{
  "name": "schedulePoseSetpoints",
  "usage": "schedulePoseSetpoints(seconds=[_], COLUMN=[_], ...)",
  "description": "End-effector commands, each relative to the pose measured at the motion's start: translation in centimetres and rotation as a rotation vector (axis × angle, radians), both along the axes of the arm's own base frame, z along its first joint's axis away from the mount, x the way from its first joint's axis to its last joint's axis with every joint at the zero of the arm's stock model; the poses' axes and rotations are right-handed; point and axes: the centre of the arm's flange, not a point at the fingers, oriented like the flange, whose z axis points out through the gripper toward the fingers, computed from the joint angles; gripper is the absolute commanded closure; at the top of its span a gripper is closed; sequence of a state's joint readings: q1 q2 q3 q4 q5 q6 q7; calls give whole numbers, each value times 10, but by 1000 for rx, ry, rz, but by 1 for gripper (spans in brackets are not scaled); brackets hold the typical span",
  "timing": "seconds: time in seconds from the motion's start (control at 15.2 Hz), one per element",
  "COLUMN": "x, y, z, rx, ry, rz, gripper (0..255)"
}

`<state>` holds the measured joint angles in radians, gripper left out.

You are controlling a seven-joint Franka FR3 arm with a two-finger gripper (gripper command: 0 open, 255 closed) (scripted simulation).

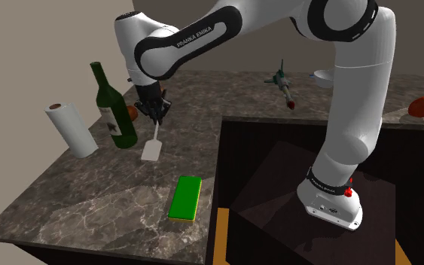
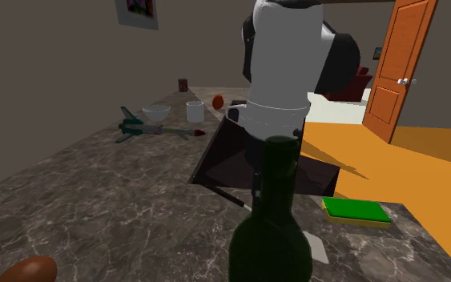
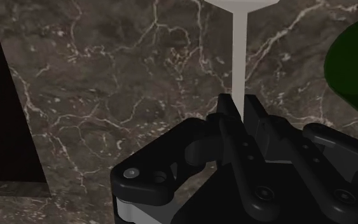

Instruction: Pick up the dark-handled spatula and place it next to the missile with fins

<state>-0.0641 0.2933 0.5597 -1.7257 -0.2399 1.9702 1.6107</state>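
Observation:
My gripper (image 1: 156,114) is shut on the dark handle of the spatula (image 1: 152,144), beside the green bottle (image 1: 114,105). The spatula hangs down from the fingers, its white blade low over the marble counter (image 1: 89,196); I cannot tell whether it touches. In the wrist view the gripper (image 3: 239,109) clasps the handle, and the spatula's white shaft (image 3: 239,57) runs away from the fingers. The missile with fins (image 1: 282,81) lies far off across the counter, past the stand. In the second exterior view the missile (image 2: 139,126) lies at the left, and the bottle (image 2: 270,224) hides my gripper.
A paper towel roll (image 1: 71,128) stands left of the bottle. A green sponge (image 1: 185,197) lies near the front edge. The dark stand (image 1: 293,188) fills the lower right. A white bowl (image 2: 155,113), a mug (image 2: 195,111) and a reddish thing (image 2: 218,102) sit near the missile.

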Motion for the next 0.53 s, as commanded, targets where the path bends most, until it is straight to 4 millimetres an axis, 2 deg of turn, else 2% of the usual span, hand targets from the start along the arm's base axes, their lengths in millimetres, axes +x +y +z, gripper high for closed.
schedulePoseSetpoints(seconds=[0.0, 0.46], x=[0, 0], y=[-1, -1], z=[10, 47], rx=[0, 0], ry=[0, 0], rz=[0, 0], gripper=[255, 255])
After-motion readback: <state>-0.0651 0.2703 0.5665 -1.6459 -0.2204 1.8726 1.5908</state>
